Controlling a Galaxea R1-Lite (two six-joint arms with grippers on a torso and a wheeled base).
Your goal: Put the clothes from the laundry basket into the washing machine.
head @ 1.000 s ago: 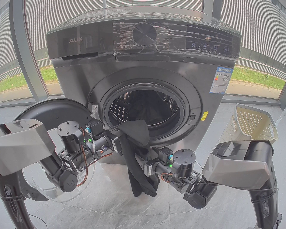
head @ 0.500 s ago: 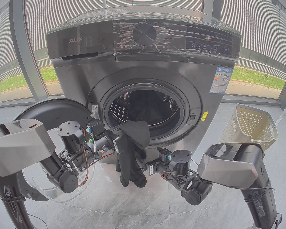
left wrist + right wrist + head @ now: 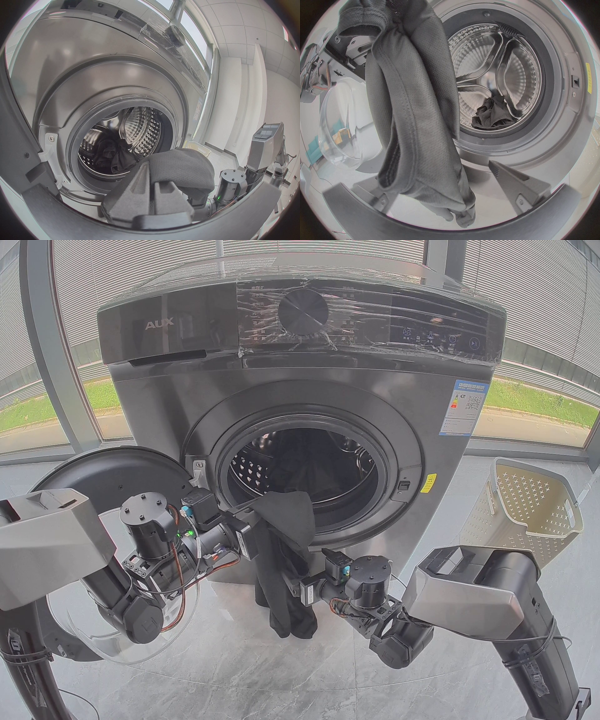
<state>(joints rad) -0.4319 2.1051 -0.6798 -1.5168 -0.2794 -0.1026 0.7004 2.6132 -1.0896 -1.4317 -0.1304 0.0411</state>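
From the head, the left gripper [image 3: 253, 539] holds the dark cloth [image 3: 284, 534] up at the washer [image 3: 300, 396] mouth; the cloth hangs down by the right gripper [image 3: 292, 590]; the basket [image 3: 531, 502] stands to the washer's right. From the left wrist, the fingers [image 3: 140, 190] are pinched tight on the cloth; a second cloth [image 3: 112, 154] lies in the drum [image 3: 140, 131]. From the right wrist, the fingers [image 3: 518, 187] are spread wide and grip nothing; the cloth hangs in front of one.

Head above, wrists close, sharing washing machine [image 3: 281, 390]

Logo lettering [image 3: 159, 323] on washing machine [image 3: 187, 402] panel; energy label [image 3: 464, 407], yellow sticker [image 3: 429, 483] unreadable.
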